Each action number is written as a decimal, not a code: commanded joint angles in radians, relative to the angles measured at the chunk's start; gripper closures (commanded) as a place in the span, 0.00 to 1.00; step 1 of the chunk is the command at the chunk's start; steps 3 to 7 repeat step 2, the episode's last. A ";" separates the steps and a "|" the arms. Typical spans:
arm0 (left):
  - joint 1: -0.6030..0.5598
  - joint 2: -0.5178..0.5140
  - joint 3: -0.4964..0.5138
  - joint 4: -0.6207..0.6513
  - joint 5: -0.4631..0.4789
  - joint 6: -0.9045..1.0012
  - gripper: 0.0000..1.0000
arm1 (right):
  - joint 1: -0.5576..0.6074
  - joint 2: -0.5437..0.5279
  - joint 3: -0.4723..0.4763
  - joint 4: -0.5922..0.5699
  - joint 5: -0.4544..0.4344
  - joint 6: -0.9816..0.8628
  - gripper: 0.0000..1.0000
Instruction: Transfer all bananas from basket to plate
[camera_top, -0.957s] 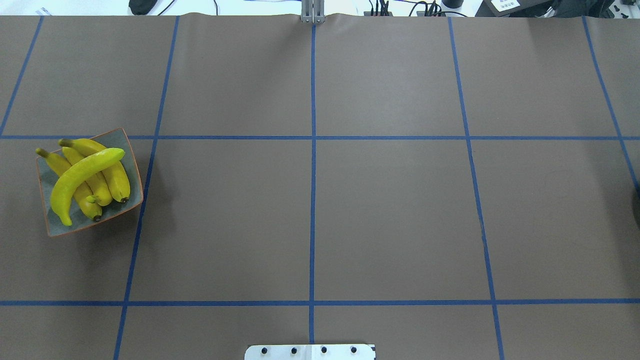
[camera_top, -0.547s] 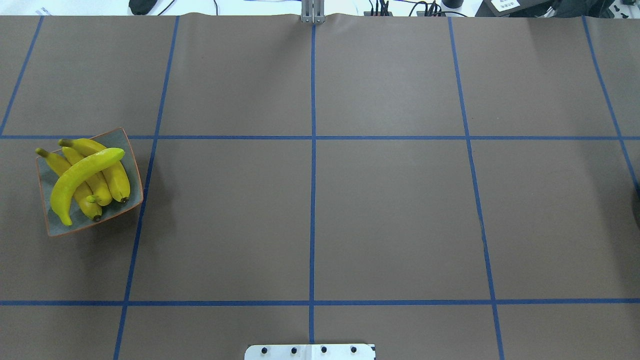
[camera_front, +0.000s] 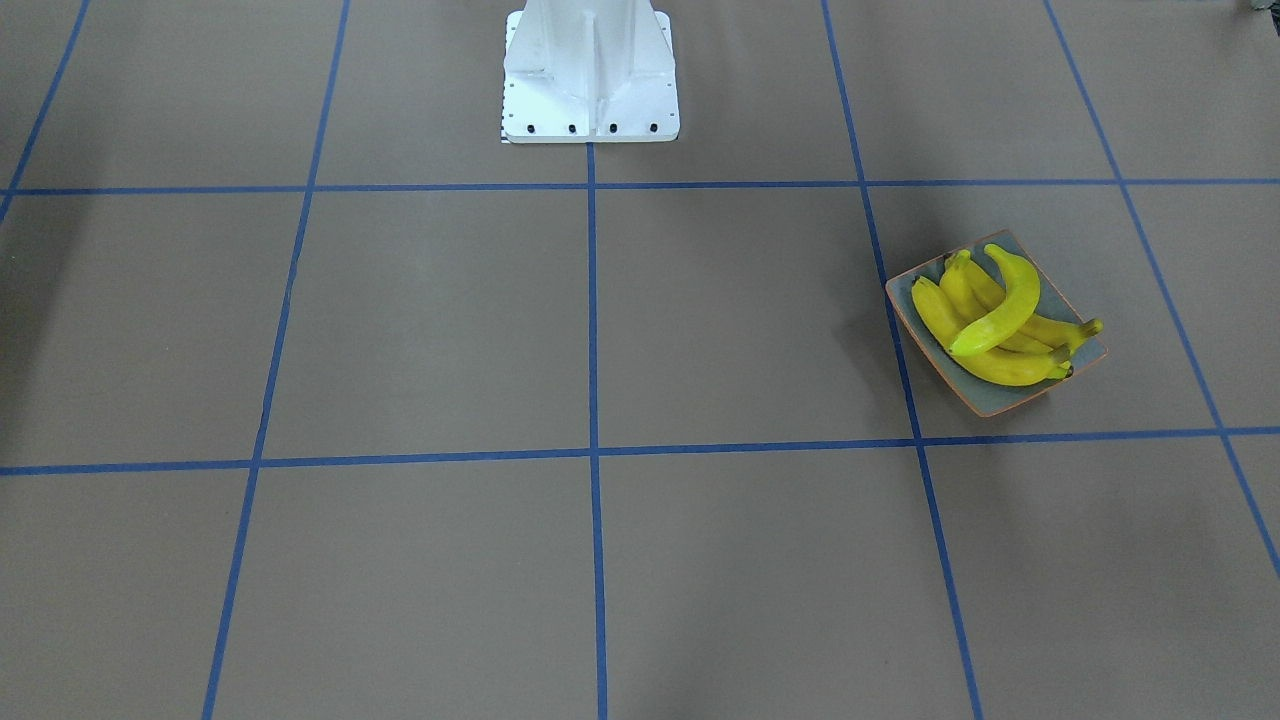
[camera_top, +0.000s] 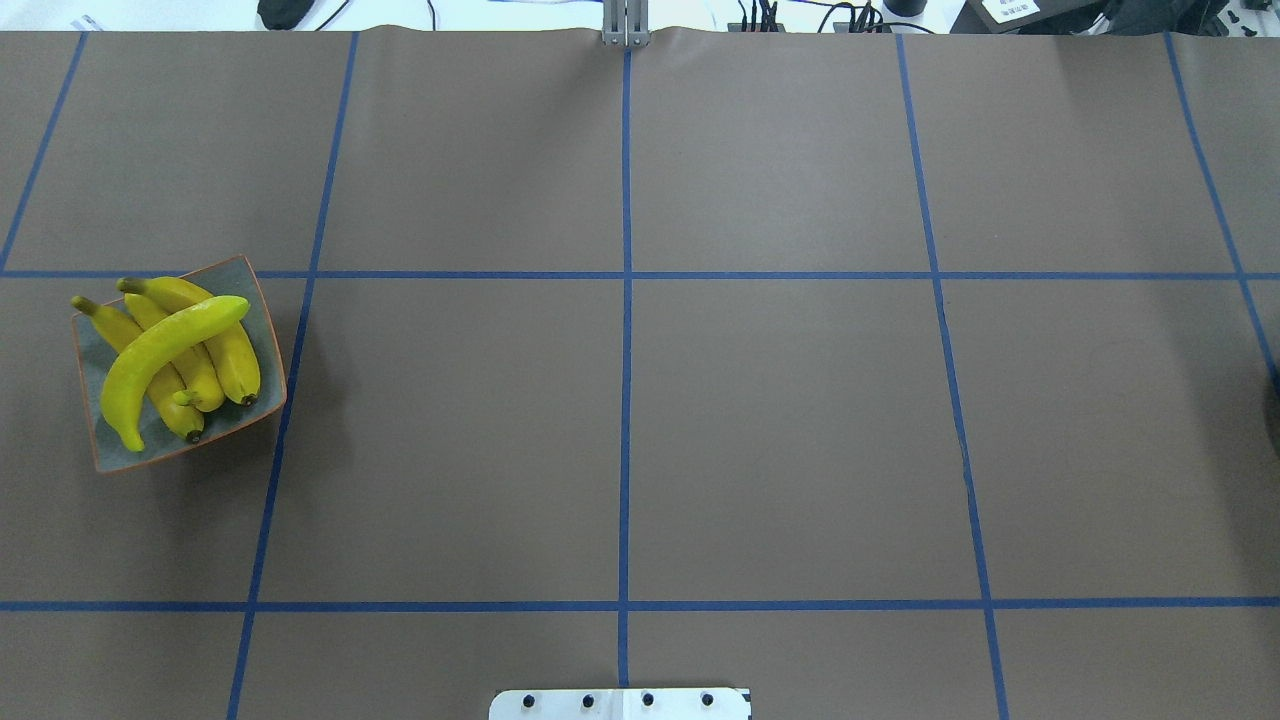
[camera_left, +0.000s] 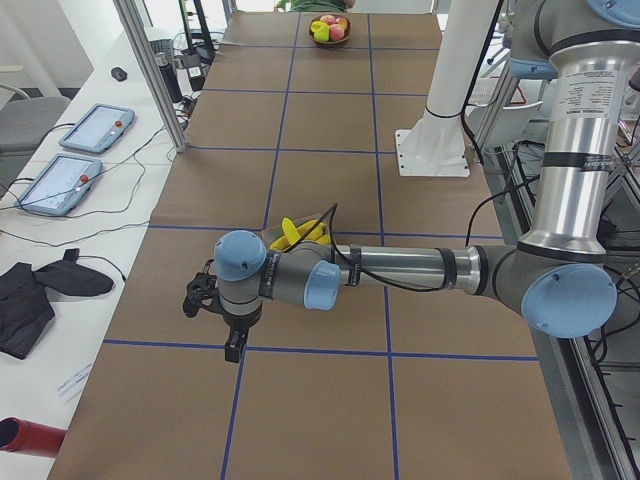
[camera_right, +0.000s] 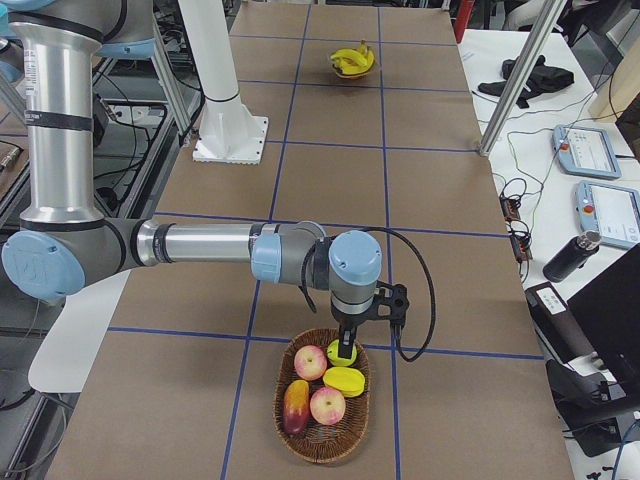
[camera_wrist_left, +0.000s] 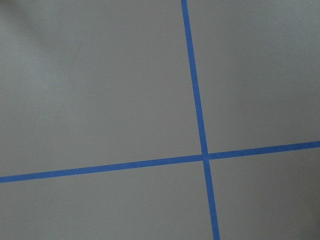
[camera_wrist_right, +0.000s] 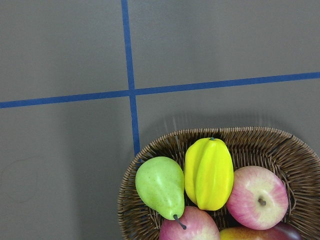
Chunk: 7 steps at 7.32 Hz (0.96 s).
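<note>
The four glossy yellow bananas (camera_top: 175, 355) lie heaped on the grey-blue rectangular plate (camera_top: 91, 350) with the orange-brown rim, three side by side and one across them. Nothing there has shifted over the last second, so I'd say the job is finished. The left gripper (camera_left: 232, 345) hangs just past the plate toward the table's end; I cannot tell how its jaws stand. At the opposite end from the plate, the right gripper (camera_right: 346, 348), equally unreadable, hovers over the woven wicker basket (camera_right: 322, 452). It holds apples, a green pear (camera_wrist_right: 160, 187) and a starfruit, no banana visible.
</note>
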 joint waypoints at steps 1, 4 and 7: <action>0.000 0.000 0.001 0.000 0.000 0.002 0.00 | 0.000 -0.001 0.000 0.000 -0.001 0.000 0.00; 0.000 0.000 0.002 0.000 0.000 0.002 0.00 | 0.001 -0.001 0.000 0.000 -0.001 0.000 0.00; 0.000 0.000 0.002 0.000 0.000 0.002 0.00 | 0.001 -0.001 0.000 0.000 -0.001 0.000 0.00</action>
